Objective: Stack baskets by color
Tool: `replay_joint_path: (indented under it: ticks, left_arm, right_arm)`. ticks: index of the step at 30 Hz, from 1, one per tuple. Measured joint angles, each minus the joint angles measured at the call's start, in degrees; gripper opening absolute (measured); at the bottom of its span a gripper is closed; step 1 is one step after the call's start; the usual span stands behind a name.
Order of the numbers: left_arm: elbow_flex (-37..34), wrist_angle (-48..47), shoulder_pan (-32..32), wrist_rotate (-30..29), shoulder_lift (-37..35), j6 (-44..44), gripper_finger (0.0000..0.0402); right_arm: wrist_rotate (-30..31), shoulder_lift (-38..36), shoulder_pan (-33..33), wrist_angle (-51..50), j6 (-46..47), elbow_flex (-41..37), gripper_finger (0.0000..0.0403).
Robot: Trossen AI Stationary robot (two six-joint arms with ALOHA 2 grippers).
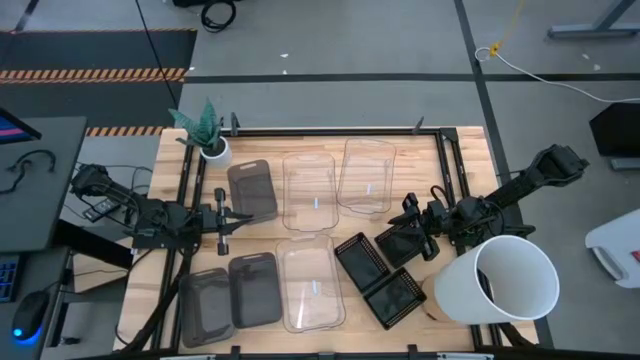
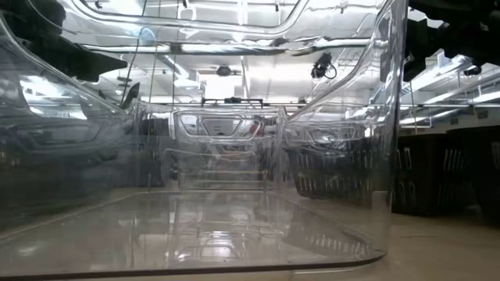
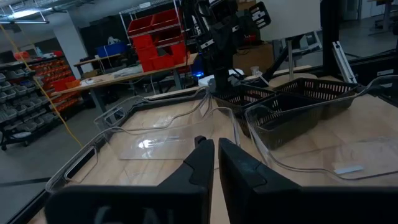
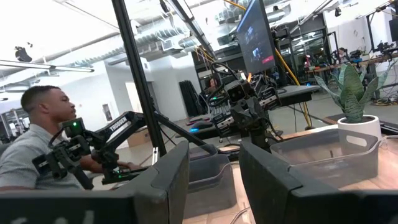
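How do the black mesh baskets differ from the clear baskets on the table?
The black mesh baskets are small and opaque, with perforated walls; the clear baskets are larger and transparent, so the wood shows through them. The black ones lie tilted, crowded together beside the white bucket; the clear ones lie square to the table and mostly apart. Both kinds are shallow rectangular bins, and none is held by a gripper.

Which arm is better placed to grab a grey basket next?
Left. Its pincer sits beside the grey basket, apparently empty. The right pincer is by the black mesh baskets.
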Motion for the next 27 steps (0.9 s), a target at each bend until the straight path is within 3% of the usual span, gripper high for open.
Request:
replay_joint_path:
  ticks: [27]
  left_arm:
    - [0.0,0.0,0.0,0.0,0.0,0.0,0.0033]
  right_arm:
    - [0.0,0.0,0.0,0.0,0.0,0.0,0.0146]
